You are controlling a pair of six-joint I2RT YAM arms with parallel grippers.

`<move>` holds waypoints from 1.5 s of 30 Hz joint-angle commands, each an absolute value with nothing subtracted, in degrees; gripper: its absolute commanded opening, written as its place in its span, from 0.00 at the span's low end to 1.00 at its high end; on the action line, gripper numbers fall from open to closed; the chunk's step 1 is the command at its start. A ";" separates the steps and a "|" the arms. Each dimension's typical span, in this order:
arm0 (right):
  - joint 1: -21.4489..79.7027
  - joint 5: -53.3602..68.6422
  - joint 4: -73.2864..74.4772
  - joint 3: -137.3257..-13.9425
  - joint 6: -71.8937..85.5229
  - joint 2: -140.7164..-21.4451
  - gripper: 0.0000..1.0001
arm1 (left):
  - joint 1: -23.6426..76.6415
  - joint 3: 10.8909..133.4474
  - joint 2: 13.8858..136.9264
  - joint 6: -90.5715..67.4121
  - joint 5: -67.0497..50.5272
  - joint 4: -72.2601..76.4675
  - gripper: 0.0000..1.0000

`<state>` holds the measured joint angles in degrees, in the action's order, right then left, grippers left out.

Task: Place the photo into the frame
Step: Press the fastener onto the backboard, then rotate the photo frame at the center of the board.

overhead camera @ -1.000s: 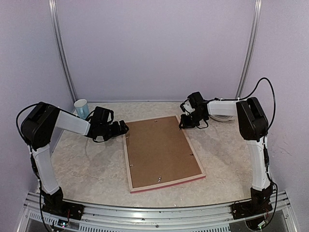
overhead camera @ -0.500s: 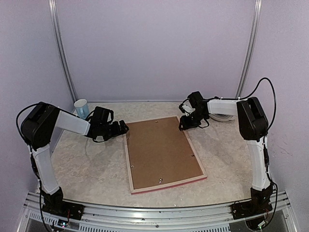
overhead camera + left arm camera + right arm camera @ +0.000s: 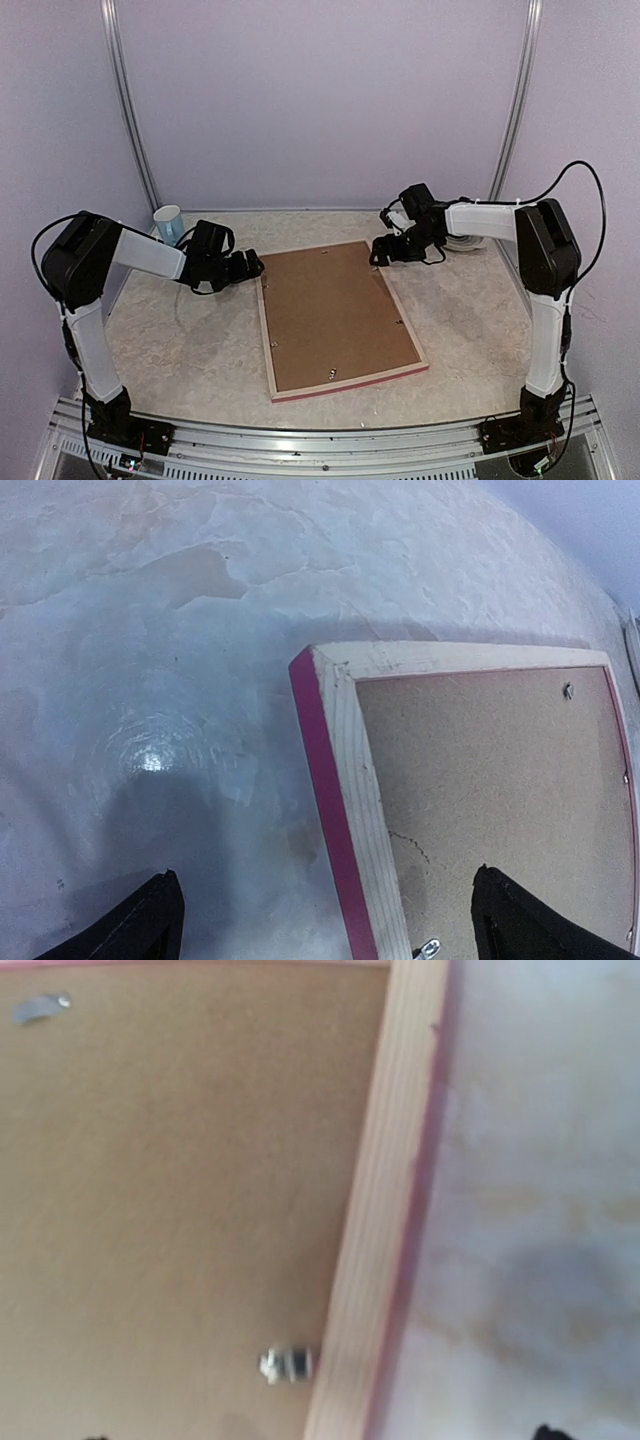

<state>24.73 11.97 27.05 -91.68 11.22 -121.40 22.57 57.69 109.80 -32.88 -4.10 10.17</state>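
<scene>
1. Far L, rear of table (image 3: 190, 340): pale blue cup (image 3: 168, 224) stands upright near the back wall, just behind the L arm.
2. L arm reaches in low over the table. L gripper (image 3: 256, 266) sits at the frame's far-L corner, jaws spread wide and grasping nothing. Wrist cam shows one fingertip (image 3: 150, 925) over bare table, the other over the board, w/ the corner between them.
3. Centre: the frame (image 3: 265, 340) lies flat on the table btwn the two arms, slightly skewed, pale wood back facing up, pink along its outer edges. Brown backing board (image 3: 335, 315) sits inside the rails, w/ small metal clips (image 3: 285, 1363) near its edges.
4. R arm reaches in from the R side. R gripper (image 3: 379, 254) is at the frame's far-R corner, jaws released. Wrist cam shows only dark tips at the bottom corners, well apart, w/ the wood rail running btwn them and nothing gripped.
</scene>
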 commanded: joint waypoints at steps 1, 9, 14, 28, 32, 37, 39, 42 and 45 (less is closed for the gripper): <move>25.03 9.57 22.13 -83.60 13.71 -113.71 0.93 | 23.56 58.81 106.03 -31.12 1.79 4.21 0.99; 25.64 8.61 17.84 -70.97 16.22 -105.38 0.94 | 26.29 63.31 103.73 -31.58 4.38 1.52 0.99; 25.66 6.63 17.05 -65.77 16.03 -100.13 0.95 | 27.91 66.83 102.40 -30.66 5.35 0.47 0.99; 25.58 5.33 12.63 -56.22 16.21 -94.39 0.99 | 33.83 70.59 100.19 -24.04 7.16 5.34 0.99; 25.58 4.39 9.71 -53.41 16.55 -92.05 0.99 | 34.75 68.31 98.29 -21.62 9.57 12.37 0.99; 25.58 4.28 11.64 -54.54 16.57 -92.38 0.99 | 34.59 70.79 100.52 -21.07 10.91 13.39 0.99; 25.58 4.50 8.56 -52.49 17.15 -91.03 0.99 | 36.78 68.56 98.94 -13.76 15.17 19.51 0.99; 25.58 5.11 6.56 -50.81 17.70 -90.60 0.99 | 37.94 69.74 98.48 -8.62 18.29 20.75 0.99; 25.62 5.45 7.86 -51.93 17.82 -91.64 0.99 | 36.70 76.51 102.11 -9.19 15.16 13.00 0.99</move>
